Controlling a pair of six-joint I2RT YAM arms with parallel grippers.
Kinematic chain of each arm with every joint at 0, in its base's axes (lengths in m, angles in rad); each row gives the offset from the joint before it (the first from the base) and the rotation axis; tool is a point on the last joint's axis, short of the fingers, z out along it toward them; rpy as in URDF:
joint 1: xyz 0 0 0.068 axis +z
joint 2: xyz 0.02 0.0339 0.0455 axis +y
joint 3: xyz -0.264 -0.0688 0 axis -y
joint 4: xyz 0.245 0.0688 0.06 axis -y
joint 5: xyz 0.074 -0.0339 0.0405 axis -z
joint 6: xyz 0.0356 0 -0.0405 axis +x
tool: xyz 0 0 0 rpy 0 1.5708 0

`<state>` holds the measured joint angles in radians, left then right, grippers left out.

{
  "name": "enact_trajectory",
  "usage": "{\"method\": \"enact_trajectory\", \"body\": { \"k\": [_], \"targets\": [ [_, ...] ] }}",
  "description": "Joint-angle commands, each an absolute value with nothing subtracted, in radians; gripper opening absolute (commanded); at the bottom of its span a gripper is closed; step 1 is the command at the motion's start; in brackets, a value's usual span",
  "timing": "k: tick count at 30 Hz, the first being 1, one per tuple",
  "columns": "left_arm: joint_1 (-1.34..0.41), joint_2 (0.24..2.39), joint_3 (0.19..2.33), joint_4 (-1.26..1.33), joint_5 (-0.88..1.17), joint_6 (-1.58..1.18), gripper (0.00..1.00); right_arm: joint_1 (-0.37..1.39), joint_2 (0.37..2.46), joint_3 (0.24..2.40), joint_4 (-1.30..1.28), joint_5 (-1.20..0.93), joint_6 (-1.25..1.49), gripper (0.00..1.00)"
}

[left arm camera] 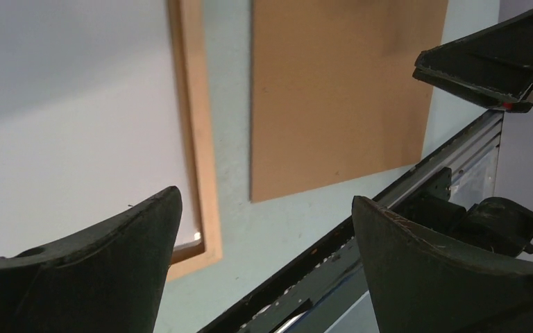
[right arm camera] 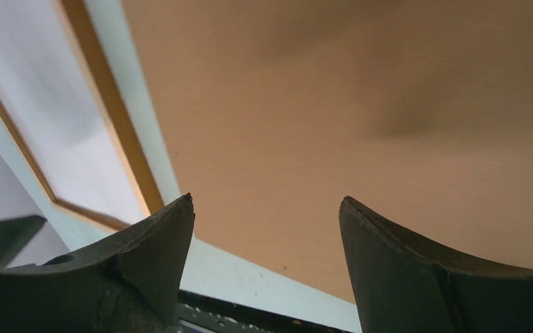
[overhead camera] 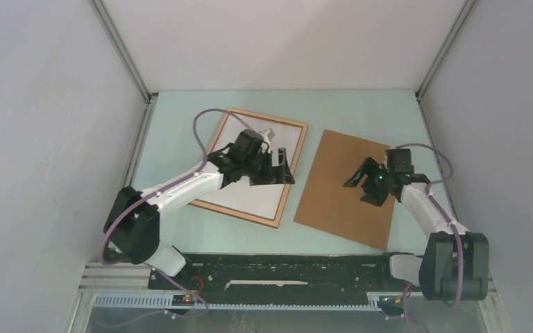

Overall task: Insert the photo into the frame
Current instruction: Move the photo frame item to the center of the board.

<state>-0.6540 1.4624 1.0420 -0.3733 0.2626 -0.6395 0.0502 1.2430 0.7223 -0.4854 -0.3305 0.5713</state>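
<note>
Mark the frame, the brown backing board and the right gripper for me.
frame [left arm camera: 196,139], left wrist view, on its wooden side rail.
brown backing board [overhead camera: 333,201], top external view, on bare surface near its middle.
right gripper [right arm camera: 266,201], right wrist view, midway between its open fingertips.

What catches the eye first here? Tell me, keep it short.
A light wooden frame lies left of centre, filled with plain white, the left gripper open over it. To its right lies a bare brown board, with the right gripper open above it.
</note>
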Motion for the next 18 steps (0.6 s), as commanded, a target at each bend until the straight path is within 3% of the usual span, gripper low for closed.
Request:
{"method": "enact_trajectory", "body": {
  "k": [1, 9, 18],
  "targets": [
    [-0.745, 1.583, 1.207, -0.326, 0.191, -0.706, 1.00, -0.100, 1.154, 0.655, -0.455, -0.357, 0.608, 0.84],
    [-0.848, 1.842, 1.488, -0.497, 0.063, -0.723, 1.00, -0.225, 1.101, 0.623, -0.504, -0.175, 0.640, 0.83],
    [-0.881, 2.030, 1.649, -0.646, 0.013, -0.752, 1.00, -0.366, 1.096, 0.566, -0.515, -0.082, 0.661, 0.84]
  ]
}}
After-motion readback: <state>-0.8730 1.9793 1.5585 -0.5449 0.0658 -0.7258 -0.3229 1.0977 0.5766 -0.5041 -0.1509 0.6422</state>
